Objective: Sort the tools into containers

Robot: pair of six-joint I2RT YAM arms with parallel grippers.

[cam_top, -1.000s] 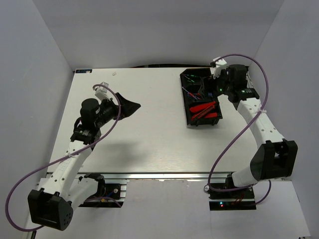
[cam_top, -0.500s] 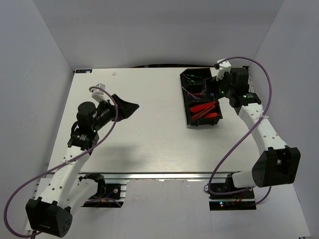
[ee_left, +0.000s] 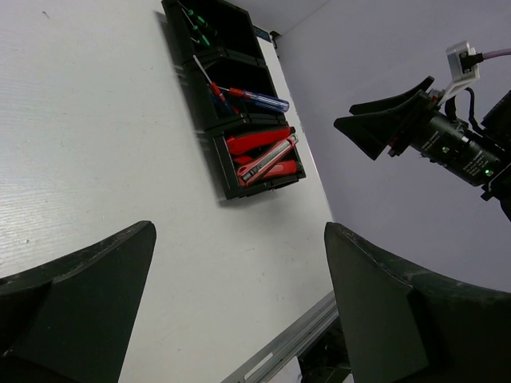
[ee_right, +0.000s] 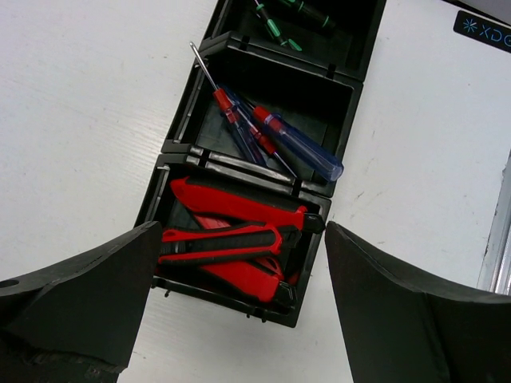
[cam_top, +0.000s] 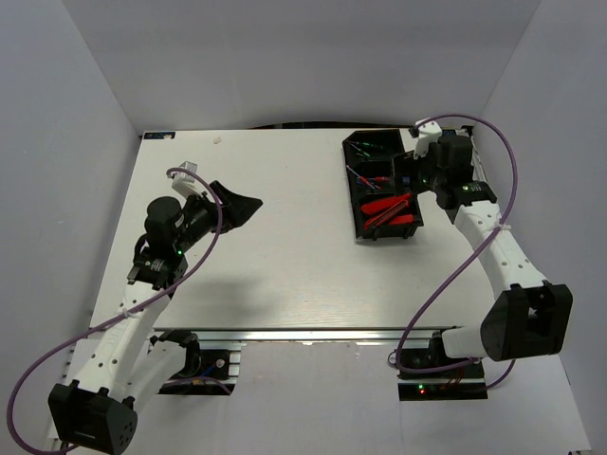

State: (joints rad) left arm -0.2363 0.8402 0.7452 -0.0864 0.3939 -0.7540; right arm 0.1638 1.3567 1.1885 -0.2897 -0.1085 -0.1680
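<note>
White table (cam_top: 285,265): black three-compartment plastic tray (ee_right: 180,112) holds the small hand tools (ee_right: 231,209); both jaws gape empty; sorting seems finished, so withdraw.

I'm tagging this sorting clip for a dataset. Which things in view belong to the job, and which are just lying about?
Job:
black three-compartment tray
red-and-black knives, near compartment
blue- and red-handled screwdrivers, middle compartment
green-and-black precision screwdrivers, far compartment

Lying about:
small white scrap
</note>
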